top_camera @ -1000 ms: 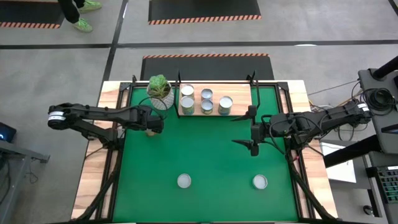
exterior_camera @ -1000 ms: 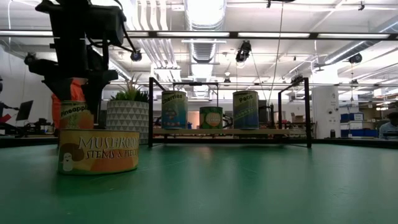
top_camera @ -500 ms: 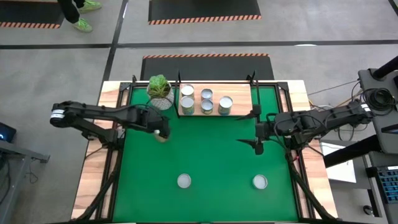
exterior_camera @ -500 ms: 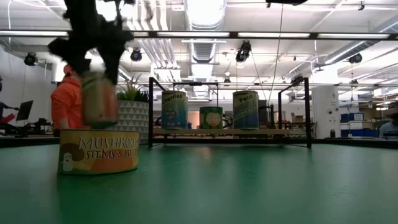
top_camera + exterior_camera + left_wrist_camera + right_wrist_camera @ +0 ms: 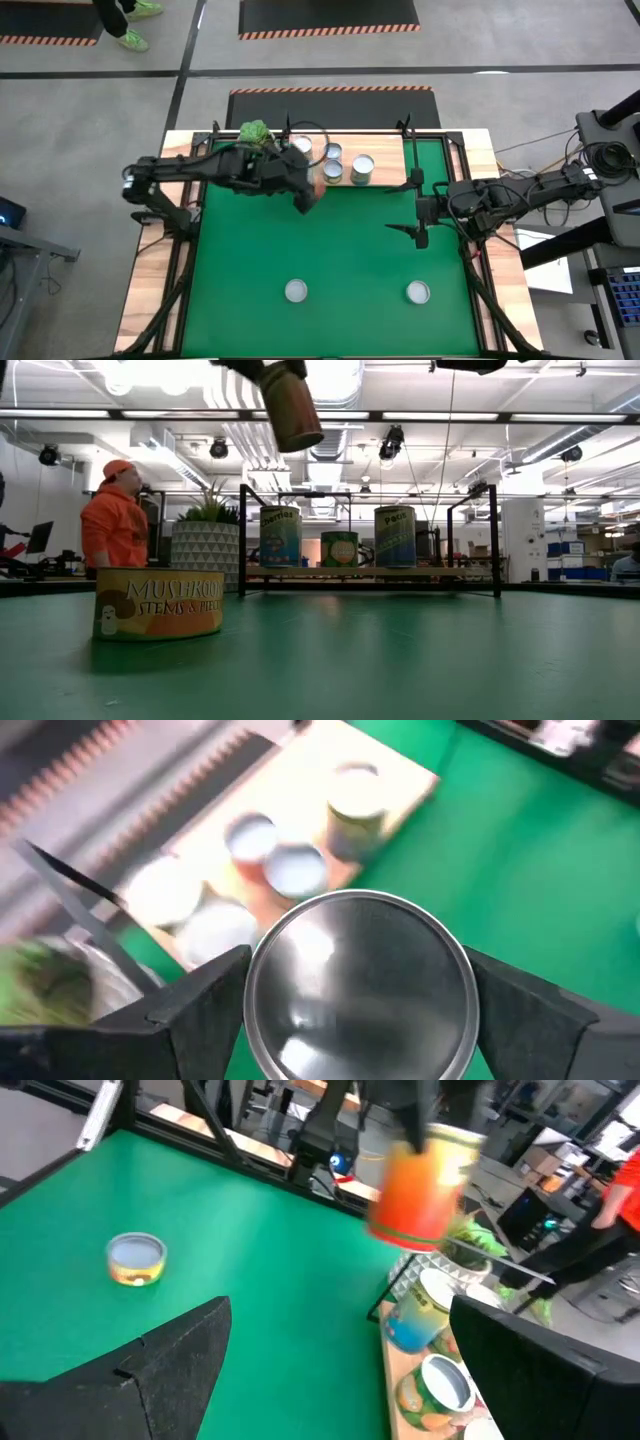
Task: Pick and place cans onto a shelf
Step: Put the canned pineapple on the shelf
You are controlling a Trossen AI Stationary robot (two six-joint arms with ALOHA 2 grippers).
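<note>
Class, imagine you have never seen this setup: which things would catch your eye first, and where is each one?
The left gripper holds a can lifted high in the air near the shelf, which already carries several cans. Two more cans lie on the green mat at its near edge. The right gripper waits by the mat's right side.

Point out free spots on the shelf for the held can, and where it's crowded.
The left gripper holds a can above the shelf. Shelf's right end, between the rightmost can and the corner post, is bare. Its left half is crowded with cans, plant alongside.
</note>
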